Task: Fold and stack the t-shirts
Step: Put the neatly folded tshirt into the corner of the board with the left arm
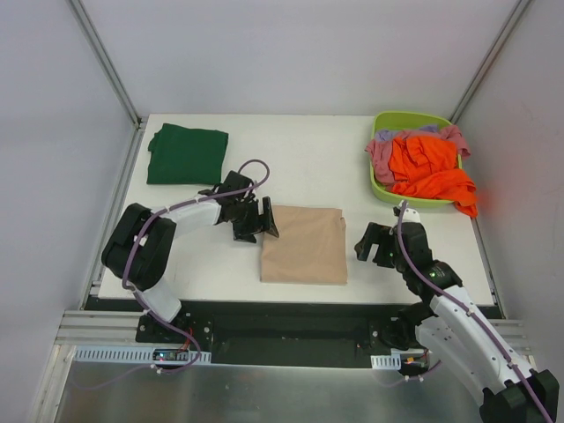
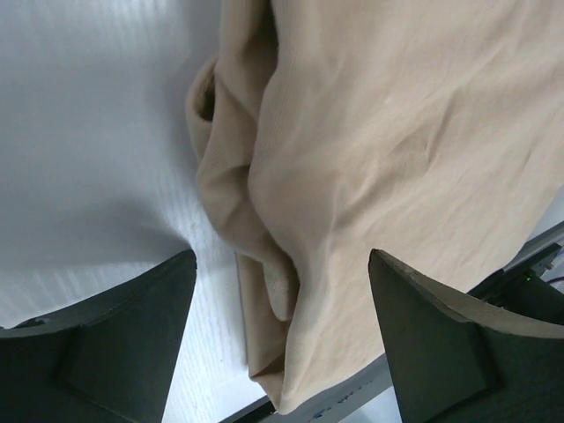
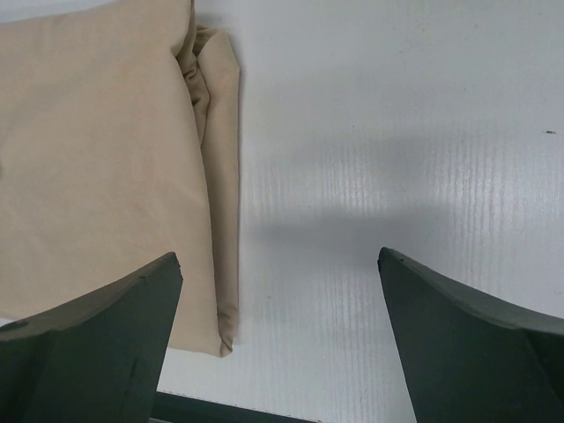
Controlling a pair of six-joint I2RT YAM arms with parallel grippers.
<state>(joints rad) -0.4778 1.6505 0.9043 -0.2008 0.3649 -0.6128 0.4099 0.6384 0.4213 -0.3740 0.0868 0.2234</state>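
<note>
Since the white bench (image 1: 352, 167) carries a beige t-shirt (image 1: 304, 244) folded flat at its near middle and a folded dark green t-shirt (image 1: 186, 154) in the far left corner, I'd say stacking comes next. Grip the beige one through all its layers at both sides and lift it level. The left claw (image 1: 256, 227) hangs wide over its bunched left edge, holding nothing. The right claw (image 1: 374, 253) gapes wide over bare bench just beside the right edge.
</note>
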